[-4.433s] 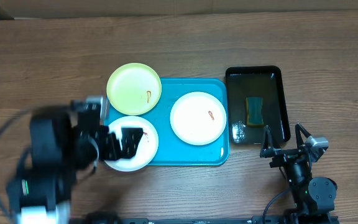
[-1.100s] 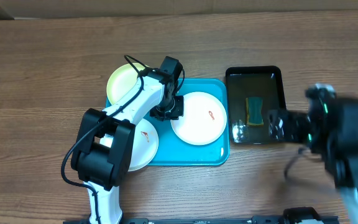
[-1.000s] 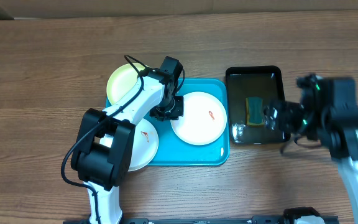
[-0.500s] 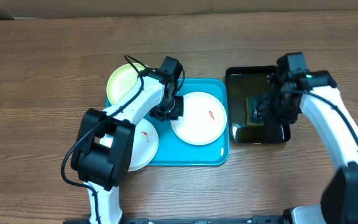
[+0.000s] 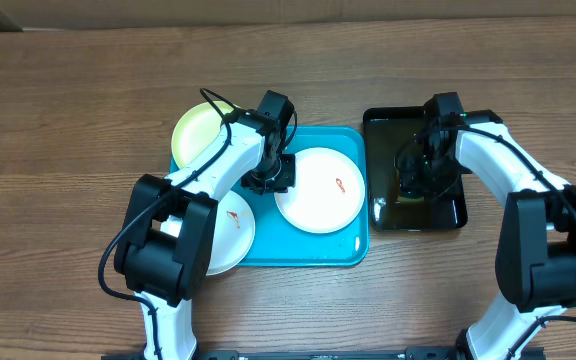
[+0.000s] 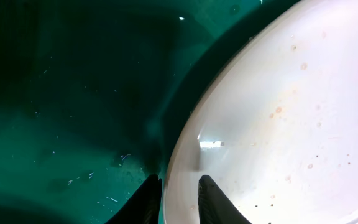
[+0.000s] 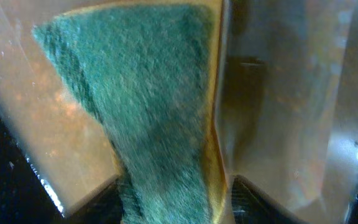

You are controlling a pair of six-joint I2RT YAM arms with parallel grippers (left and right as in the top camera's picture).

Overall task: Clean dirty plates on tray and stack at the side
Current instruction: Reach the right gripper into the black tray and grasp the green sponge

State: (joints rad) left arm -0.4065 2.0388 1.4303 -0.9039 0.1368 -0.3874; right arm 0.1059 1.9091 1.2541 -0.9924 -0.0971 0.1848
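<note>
Brown wood-grain table fills the overhead view, with the turquoise tray at the centre of the frame and a black basin just beside its right edge.

Three plates sit on the tray. The yellow-green plate hangs over the tray's upper-left corner. The lower white plate hangs over the lower-left edge and carries a reddish smear. The middle white plate lies fully inside the tray on its right half, with a small reddish mark right of its centre.

I have the left gripper down at the left edge of the middle white plate. On the left wrist camera, along the bottom of the frame, its two dark fingertips stand close together with the plate's rim between them. One is on the tray side and one is over the white surface, so the jaws look clamped on that rim. Fine brown specks dot the plate there.

The right gripper is inside the basin, near the middle of its width. The right wrist camera shows the green sponge running down between the two fingers at the bottom of the frame. The jaws straddle it, but I cannot tell whether they are pressing on it. The basin floor around the sponge looks wet and glossy.
</note>
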